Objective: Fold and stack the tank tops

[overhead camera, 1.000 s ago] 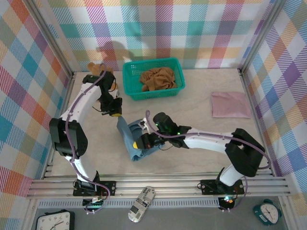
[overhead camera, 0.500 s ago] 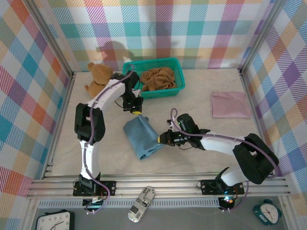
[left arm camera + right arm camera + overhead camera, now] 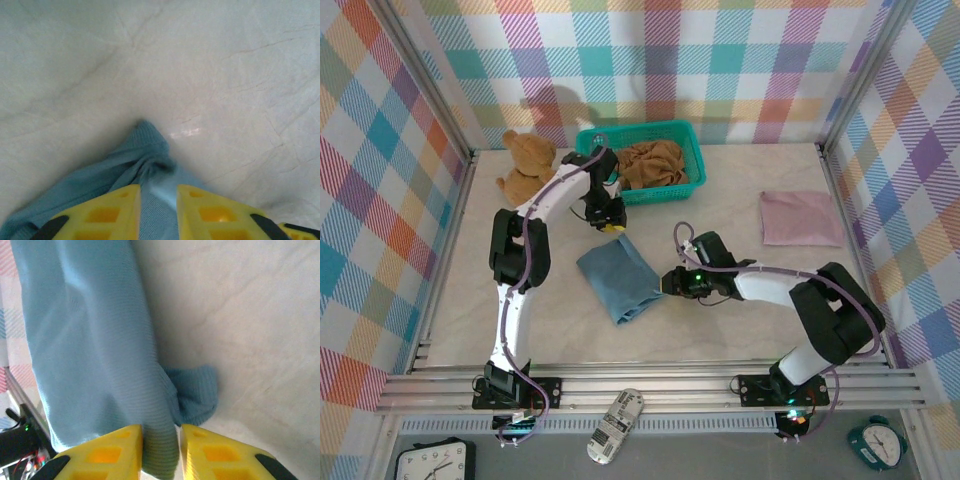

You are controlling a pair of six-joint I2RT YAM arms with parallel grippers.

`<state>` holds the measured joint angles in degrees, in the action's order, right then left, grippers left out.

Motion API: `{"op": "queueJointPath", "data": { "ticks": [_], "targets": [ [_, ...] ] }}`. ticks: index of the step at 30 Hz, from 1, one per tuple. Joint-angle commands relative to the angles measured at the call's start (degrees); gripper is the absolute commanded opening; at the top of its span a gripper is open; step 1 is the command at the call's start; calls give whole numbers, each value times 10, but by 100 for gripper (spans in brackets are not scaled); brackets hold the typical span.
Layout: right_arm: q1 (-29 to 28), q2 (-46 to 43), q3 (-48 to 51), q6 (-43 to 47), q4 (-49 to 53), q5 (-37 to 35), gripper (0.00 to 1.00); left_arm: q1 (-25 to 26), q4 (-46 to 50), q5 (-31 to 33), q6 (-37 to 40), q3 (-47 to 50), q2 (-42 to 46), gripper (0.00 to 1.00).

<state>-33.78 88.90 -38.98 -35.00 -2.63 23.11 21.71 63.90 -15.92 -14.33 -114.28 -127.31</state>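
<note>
Lying folded at frame centre, the knitted slate blue tank top (image 3: 618, 280) forms a soft oblong. The left gripper (image 3: 611, 226) and right gripper (image 3: 666, 285), yellow-fingered, stand slightly parted at its edges. Pale veined table (image 3: 740, 190); plaid walls (image 3: 720, 60).

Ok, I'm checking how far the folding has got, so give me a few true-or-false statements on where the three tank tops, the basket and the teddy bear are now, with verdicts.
1. The blue tank top lies folded on the table. True.
2. The pink tank top is stacked on the blue one. False: it lies folded by itself on the table's right side.
3. The ochre tank top sits crumpled in the teal basket. True.
4. The teddy bear is inside the basket. False: it sits on the table, left of the basket.
5. The left gripper and the right gripper are both at the blue top's edges. True.
</note>
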Motion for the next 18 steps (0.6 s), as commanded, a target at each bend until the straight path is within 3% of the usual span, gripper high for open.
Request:
{"op": "queueJointPath", "data": {
  "ticks": [1, 3, 8, 11, 14, 18],
  "targets": [
    [7, -17, -46, 61, 65, -41, 30, -2, -9, 21, -3, -12, 19, 36],
    [4, -39, -60, 69, 101, -57, 31, -5, -5, 19, 3, -5, 34, 41],
    [-54, -93, -89, 80, 196, -128, 36, -18, 20, -10, 32, 41, 76, 42],
    [-98, -93, -71, 18, 121, -112, 36, -25, 26, -41, 63, 89, 79, 42],
    [-158, -34, -92, -11, 69, -115, 37, -47, 4, -83, 60, 126, 68, 39],
    [-191, 35, -119, -16, 39, -138, 39, -51, -18, -69, 69, 152, 59, 39]
  ]
}}
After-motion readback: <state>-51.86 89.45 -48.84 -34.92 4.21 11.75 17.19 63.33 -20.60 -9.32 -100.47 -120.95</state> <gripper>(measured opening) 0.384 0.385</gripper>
